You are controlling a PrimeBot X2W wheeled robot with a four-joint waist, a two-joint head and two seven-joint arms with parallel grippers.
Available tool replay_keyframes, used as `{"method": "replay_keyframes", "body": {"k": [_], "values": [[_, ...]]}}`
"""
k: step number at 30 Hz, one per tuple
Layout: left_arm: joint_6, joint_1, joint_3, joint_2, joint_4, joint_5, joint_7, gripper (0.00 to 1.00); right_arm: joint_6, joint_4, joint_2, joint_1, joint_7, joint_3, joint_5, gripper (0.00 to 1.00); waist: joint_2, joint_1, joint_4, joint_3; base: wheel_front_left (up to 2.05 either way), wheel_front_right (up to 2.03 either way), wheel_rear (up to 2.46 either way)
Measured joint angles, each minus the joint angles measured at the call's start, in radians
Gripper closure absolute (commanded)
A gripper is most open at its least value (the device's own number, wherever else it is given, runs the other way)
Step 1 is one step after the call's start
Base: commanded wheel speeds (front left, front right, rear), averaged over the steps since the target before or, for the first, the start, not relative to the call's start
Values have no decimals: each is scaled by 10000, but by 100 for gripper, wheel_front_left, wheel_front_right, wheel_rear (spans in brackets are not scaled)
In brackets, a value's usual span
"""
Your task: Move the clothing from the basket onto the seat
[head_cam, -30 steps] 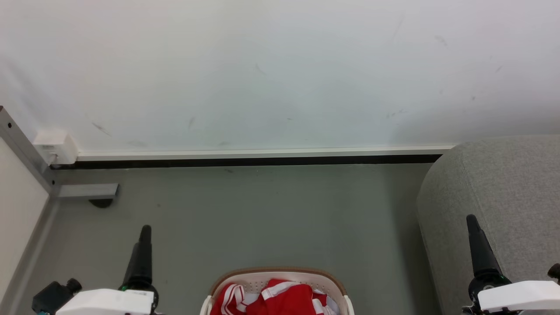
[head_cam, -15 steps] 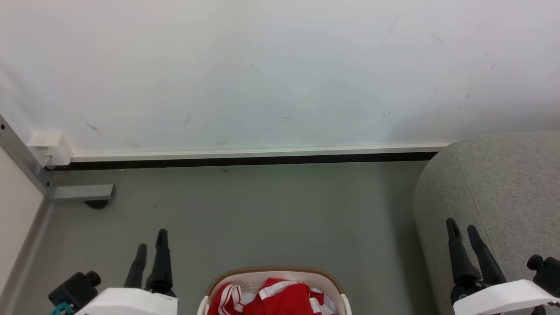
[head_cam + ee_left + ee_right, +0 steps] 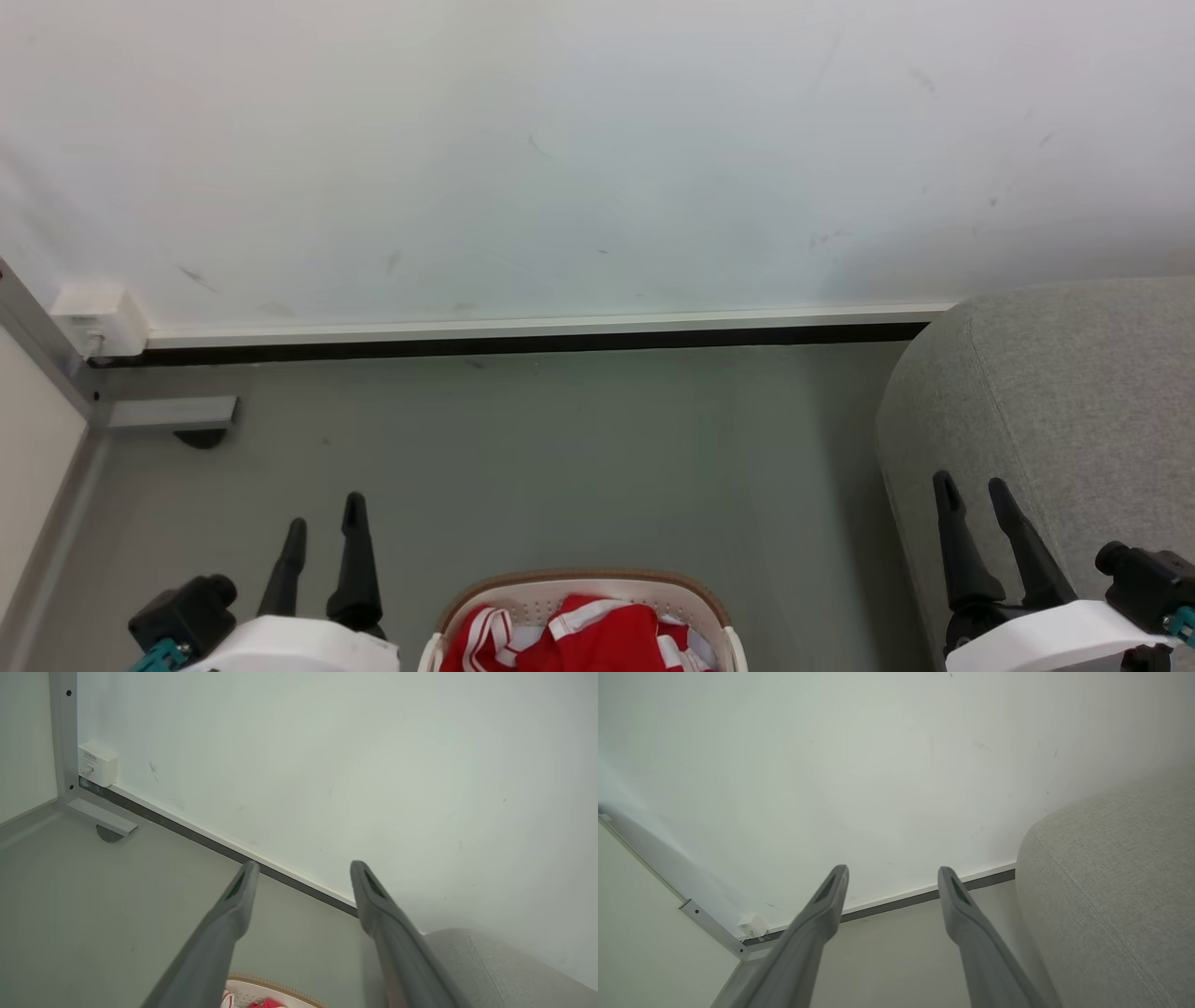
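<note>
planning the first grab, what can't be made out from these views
Clothing: head view, the bottom edge and the basket wall hide most of the pile; piece count unclear.
Basket: near part cut off by the head view's bottom edge; left wrist view shows a rim sliver.
Seat: cut off by the right edge in head and right wrist views; extent unknown.

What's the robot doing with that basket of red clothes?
It is getting ready to move laundry. The red and white clothing lies in the basket on the floor in front of the robot. Its left gripper and right gripper are both open and hold nothing. The grey seat stands on its right.
</note>
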Motion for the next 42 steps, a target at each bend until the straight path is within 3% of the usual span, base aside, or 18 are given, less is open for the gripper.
{"method": "replay_keyframes", "body": {"k": [23,42], "values": [[619,20,-589,228,-44,2334,-581,0,0,464,8,-217,-600,470,-2105,0,0,0,-210,-17,0,0,0],[849,61,-756,257,-221,3850,-961,0,0,606,-15,-411,-986,788,-3453,0,0,-1,-364,-46,0,0,0]]}}
